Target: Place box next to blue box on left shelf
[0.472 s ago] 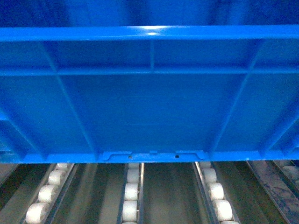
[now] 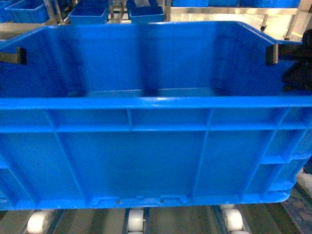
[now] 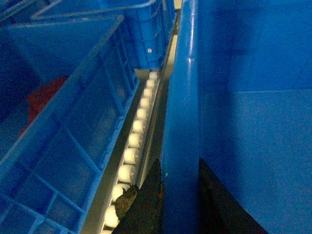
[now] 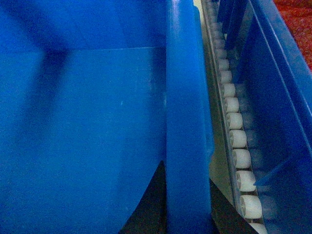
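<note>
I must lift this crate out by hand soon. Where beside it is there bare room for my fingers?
Only narrow strips. On the left, a roller track separates the box from the neighbouring blue box. On the right, another roller track lies before a second crate. Both side rims are crowded: the left hand and right hand clamp them.

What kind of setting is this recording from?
Probably a warehouse or factory line-side storage area. A large blue crate sits on a flow rack's white rollers, more blue crates stand beside it, and further bins fill metal racks behind.
</note>
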You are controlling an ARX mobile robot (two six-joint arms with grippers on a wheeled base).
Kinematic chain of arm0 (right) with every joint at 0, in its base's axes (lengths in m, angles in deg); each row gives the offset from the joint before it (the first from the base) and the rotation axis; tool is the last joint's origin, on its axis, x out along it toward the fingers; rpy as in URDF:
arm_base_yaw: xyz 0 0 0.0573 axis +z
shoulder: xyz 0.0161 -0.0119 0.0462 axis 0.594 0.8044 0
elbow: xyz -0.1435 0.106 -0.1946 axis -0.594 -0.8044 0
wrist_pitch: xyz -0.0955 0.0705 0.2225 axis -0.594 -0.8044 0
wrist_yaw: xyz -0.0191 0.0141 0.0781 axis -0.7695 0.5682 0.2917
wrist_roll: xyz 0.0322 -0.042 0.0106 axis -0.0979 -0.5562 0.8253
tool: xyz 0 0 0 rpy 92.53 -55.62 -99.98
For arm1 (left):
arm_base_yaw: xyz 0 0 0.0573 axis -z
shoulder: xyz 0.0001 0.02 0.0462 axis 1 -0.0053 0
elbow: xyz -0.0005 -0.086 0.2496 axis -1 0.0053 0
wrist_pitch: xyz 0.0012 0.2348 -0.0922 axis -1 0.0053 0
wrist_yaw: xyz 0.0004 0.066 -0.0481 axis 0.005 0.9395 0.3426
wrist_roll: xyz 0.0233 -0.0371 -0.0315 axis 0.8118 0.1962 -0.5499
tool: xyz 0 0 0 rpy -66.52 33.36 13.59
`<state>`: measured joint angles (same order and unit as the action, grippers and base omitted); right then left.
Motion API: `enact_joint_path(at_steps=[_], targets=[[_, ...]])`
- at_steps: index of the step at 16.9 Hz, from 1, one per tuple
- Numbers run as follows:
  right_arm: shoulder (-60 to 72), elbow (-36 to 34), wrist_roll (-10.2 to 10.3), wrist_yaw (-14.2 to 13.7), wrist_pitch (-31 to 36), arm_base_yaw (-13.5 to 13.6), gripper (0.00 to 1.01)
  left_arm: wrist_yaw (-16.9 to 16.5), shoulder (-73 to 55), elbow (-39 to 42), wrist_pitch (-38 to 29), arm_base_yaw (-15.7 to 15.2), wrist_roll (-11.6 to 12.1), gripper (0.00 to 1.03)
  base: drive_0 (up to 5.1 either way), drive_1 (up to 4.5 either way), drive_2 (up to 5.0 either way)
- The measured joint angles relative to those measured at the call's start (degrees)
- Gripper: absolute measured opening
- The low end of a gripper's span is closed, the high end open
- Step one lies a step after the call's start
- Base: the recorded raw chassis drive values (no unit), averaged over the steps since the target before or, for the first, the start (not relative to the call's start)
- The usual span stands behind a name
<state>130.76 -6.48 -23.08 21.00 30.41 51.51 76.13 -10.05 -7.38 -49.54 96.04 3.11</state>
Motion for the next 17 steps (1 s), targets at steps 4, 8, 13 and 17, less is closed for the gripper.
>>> enact_joint_path(at_steps=[4, 8, 13, 17], targets=[[2.16, -2.91, 1.81, 1.53, -0.13, -0.04, 0.08, 0.46, -1.38, 2.8, 1.11, -0.2, -0.28, 0.11, 0.0, 0.0, 0.0], [2.95, -5.49, 3.58, 1.64, 0.96, 0.2, 0.08, -0.22, -2.8, 3.61, 1.36, 0.26, -1.11, 0.11, 0.0, 0.0, 0.0], [0.76, -6.05, 4.81, -0.63, 8.26, -1.46, 0.56, 3.87, -2.99, 3.65, -3.13, 0.92, -5.7, 0.46, 0.0, 0.0, 0.0], [-8.17, -3.52, 6.8, -1.86, 17.64, -1.95, 1.0, 5.64, 3.17, -0.76, -10.93, -1.46, -5.75, 0.91, 0.0, 0.0, 0.0]])
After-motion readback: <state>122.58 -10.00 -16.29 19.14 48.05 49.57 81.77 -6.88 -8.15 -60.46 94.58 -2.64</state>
